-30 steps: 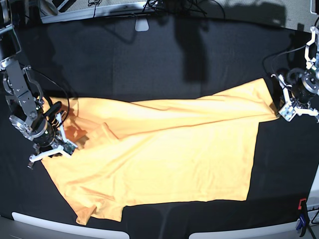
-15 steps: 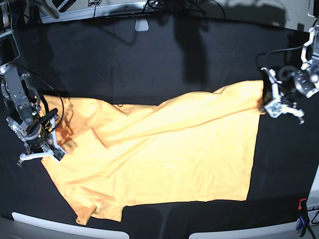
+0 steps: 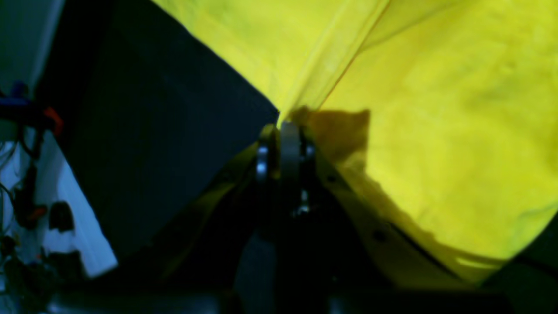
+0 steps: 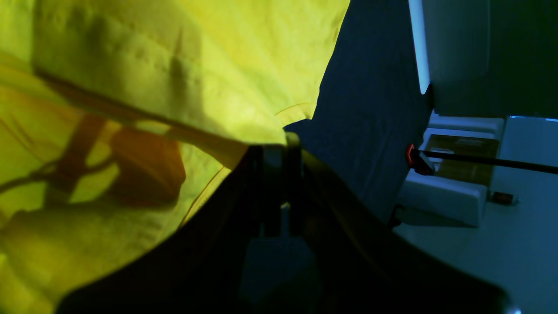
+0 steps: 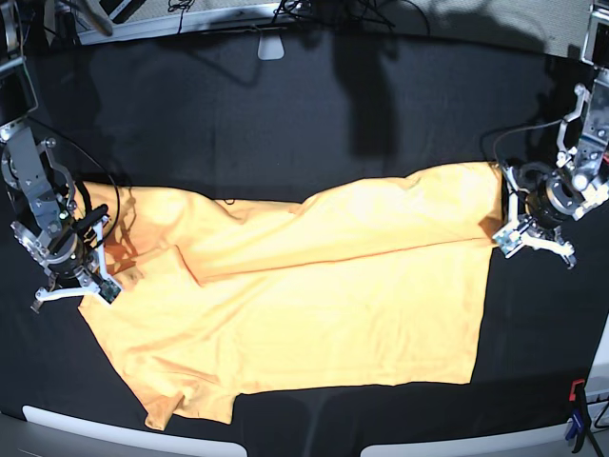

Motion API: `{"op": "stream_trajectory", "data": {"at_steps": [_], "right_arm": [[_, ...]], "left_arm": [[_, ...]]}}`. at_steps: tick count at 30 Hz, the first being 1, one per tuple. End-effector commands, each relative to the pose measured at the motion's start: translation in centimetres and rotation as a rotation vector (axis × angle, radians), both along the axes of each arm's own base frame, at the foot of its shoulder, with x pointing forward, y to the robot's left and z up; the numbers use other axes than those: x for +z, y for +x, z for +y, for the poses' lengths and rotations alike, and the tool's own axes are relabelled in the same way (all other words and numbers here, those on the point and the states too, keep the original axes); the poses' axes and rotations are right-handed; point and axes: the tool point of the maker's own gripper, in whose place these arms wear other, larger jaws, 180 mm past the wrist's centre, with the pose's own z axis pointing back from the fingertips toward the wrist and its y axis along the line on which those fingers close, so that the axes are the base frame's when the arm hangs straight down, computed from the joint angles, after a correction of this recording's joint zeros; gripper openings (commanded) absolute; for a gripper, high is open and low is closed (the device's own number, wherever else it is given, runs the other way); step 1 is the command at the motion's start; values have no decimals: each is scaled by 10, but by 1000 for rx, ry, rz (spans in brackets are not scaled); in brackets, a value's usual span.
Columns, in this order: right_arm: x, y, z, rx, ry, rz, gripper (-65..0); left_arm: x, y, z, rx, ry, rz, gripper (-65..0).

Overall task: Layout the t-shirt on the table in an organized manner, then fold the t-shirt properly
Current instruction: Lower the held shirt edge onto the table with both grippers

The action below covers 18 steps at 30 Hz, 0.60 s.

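Note:
The light orange-yellow t-shirt (image 5: 314, 305) lies spread across the black table (image 5: 285, 114), with a long fold running across its upper part. My left gripper (image 5: 509, 243) is at the shirt's right edge. In the left wrist view it (image 3: 283, 126) is shut on the edge of the t-shirt (image 3: 436, 109). My right gripper (image 5: 81, 286) is at the shirt's left edge. In the right wrist view it (image 4: 283, 139) is shut on the edge of the t-shirt (image 4: 174, 65). A sleeve sticks out at the front left.
Light grey edge pieces (image 5: 124, 433) line the table's front. A white piece (image 5: 271, 46) and cables sit at the back edge. A red and blue clamp (image 5: 576, 419) stands at the front right corner. Another red clamp (image 4: 412, 157) shows beyond the table edge.
My left gripper has moved inward and then toward the front with the shirt's right edge. My right gripper has shifted slightly outward. The shirt's upper part has slackened into a broader fold.

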Motion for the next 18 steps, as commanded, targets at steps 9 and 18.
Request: {"op": "stream_trajectory", "data": {"at_steps": [9, 18], "right_arm": [[19, 12, -1, 0, 1, -55, -592], [57, 27, -26, -132, 1, -194, -446]], "left_arm": [[20, 18, 10, 11, 2, -65, -650], [50, 44, 26, 134, -45, -126, -421]]}}
